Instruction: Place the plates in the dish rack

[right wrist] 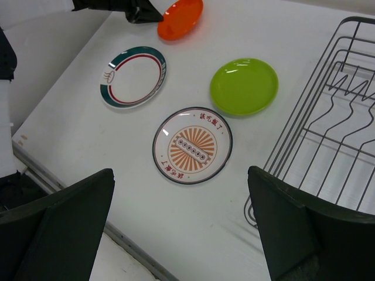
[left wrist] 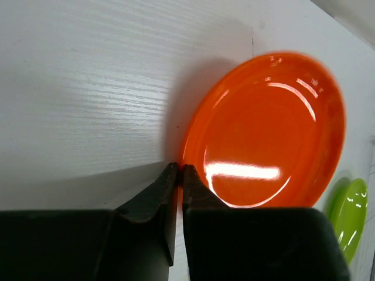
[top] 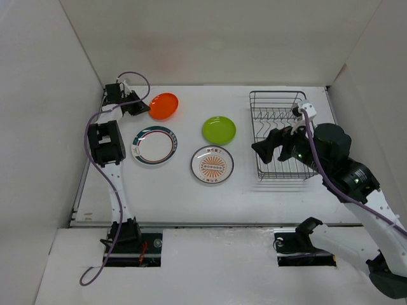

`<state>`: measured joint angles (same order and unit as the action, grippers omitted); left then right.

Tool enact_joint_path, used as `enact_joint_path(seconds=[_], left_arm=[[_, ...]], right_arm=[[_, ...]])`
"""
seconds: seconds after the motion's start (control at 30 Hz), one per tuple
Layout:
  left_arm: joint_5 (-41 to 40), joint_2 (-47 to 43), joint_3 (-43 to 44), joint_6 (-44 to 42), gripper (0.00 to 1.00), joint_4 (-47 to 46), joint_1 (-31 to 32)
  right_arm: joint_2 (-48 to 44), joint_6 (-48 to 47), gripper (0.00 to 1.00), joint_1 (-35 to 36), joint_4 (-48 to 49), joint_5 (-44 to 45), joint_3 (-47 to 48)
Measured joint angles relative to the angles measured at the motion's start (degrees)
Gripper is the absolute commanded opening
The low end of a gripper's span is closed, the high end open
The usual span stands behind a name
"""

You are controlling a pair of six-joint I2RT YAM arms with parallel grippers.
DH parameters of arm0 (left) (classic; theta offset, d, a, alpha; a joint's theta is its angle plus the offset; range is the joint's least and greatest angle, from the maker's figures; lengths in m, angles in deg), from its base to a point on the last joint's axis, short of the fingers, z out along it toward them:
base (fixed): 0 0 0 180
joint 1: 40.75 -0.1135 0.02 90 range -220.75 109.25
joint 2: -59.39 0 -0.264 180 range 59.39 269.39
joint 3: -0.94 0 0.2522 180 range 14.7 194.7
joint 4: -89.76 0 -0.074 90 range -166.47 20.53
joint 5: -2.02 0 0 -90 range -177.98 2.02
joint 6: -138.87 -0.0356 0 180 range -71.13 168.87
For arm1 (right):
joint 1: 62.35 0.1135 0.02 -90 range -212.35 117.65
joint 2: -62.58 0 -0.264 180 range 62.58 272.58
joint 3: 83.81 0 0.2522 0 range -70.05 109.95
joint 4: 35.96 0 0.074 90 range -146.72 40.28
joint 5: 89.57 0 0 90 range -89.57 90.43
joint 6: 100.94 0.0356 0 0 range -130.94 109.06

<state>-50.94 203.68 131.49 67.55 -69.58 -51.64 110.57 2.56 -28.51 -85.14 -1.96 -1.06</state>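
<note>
Left gripper [left wrist: 179,171] pinches the glossy, round orange plate [left wrist: 269,129] at its rim

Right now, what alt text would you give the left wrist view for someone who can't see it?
The left gripper is shut on the near rim of a glossy round orange plate, with the white table behind it. A slice of a lime green plate shows at the lower right edge.

Setting: robotics lab test cell. Evidence: plain white panel walls [top: 210,38] boxing in a white table [top: 159,200] (three sides); two arm bases [top: 127,238] bolted at its near edge; purple cable [top: 88,133] running loose; dish rack [top: 280,136] as staged kitchenware.
</note>
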Motion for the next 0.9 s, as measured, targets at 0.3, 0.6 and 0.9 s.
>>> enact_joint_path(seconds=[0.3,0.6,0.9], left_arm=[[2.1,0.1,0.0,4.3,0.16,-1.8,0.0],[4.7,0.1,0.0,6.1,0.22,-2.9,0.0],[5.4,0.3,0.0,7.0,0.21,-4.1,1.2]], right_arm=[[0.0,1.3,1.00,0.1,0.0,0.0,-2.5],[0.2,1.6,1.00,0.4,0.3,0.0,-3.3],[0.3,1.6,1.00,0.4,0.4,0.0,-3.6]])
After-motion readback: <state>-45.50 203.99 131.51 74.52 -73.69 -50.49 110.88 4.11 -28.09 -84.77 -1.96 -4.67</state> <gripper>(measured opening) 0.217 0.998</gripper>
